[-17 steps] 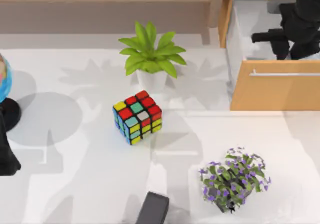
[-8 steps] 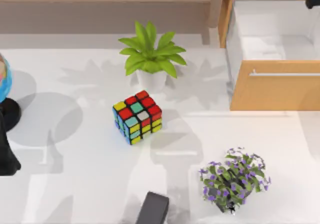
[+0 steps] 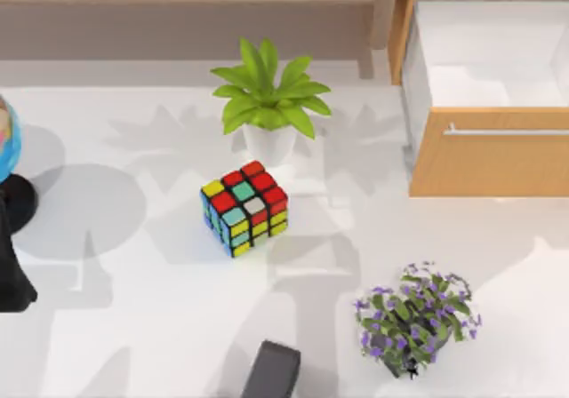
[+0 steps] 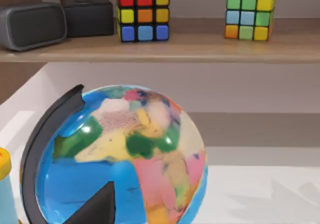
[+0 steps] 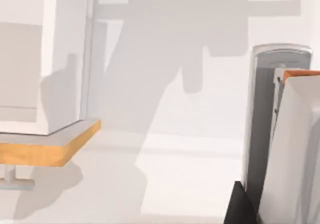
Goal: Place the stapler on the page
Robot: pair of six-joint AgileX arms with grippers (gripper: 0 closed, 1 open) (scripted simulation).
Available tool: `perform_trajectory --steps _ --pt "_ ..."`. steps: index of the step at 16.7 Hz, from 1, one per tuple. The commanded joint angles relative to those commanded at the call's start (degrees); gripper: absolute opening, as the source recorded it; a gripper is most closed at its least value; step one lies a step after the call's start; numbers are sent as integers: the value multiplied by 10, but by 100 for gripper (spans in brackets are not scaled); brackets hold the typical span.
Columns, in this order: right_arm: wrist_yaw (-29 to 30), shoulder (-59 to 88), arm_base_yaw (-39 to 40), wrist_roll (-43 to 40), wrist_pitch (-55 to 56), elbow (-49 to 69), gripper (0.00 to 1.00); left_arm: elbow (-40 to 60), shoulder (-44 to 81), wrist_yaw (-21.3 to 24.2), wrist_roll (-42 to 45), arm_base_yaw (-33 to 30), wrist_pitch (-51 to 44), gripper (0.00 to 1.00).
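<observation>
Both arms: grip state cannot be told.
Stapler: probably the grey-white bar close before the right wrist camera, beside the open drawer.
Nearer arm: right, by judgement.
Left arm: parked at the frame's left edge, below the globe.

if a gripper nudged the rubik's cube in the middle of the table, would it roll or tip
The rubik's cube probably slides rather than rolls: it is boxy and sits flat on the table. It looks rigid, so tipping seems unlikely unless pushed high up.

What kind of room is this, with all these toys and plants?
Probably a study or office desk: a white table with a globe, a puzzle cube, a potted plant and an open wooden drawer.
</observation>
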Motion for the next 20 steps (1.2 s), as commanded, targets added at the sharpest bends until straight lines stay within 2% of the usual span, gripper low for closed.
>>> perform_trajectory --steps 9,17,20 --pt "-4 -44 -135 -95 14 -215 0 0 0 0 0 0 0 100" --pt "-5 -41 -142 -101 17 -233 0 0 0 0 0 0 0 100" --pt "-4 -30 -142 -99 48 -252 0 0 0 0 0 0 0 100"
